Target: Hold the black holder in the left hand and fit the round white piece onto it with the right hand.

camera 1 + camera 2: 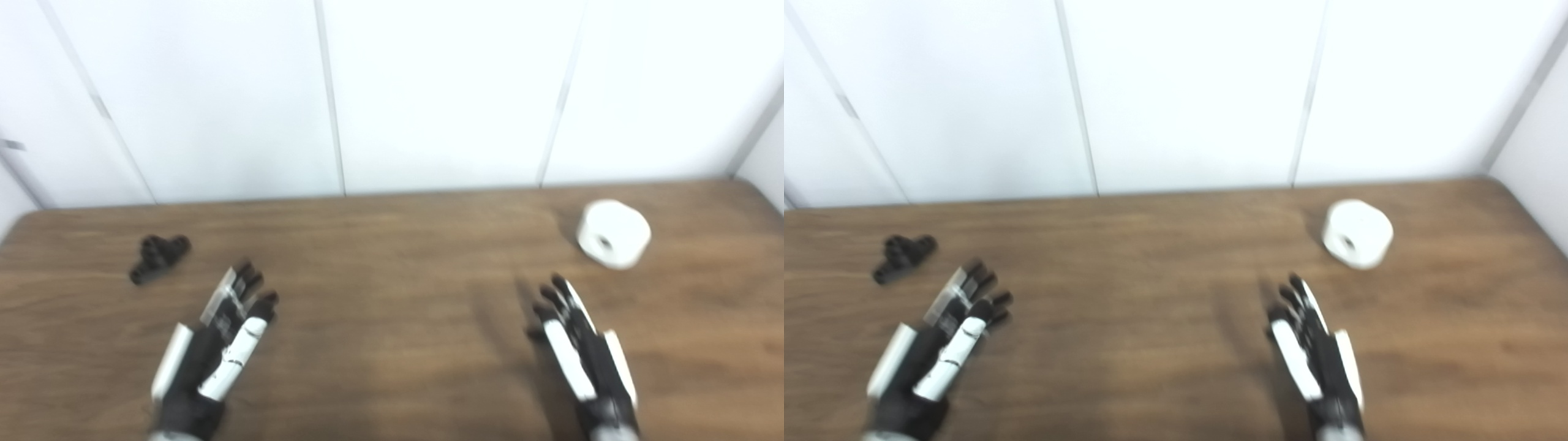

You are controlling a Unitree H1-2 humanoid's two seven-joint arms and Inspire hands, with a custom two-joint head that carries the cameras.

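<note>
Both hands empty, fingers apart: left hand [211,349] has the black holder [158,257] near at ten o'clock, long axis toward one o'clock; round white piece [613,233] sits one o'clock of right hand [582,349]

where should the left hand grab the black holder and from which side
Probably by the long stem of the black holder, which lies flat on the table with its crossbar at the far end and stem pointing near-left. The left hand, open and to the holder's near right, could come down from above, fingers across the stem, leaving the crossbar end free. Blur hides finer detail.
</note>
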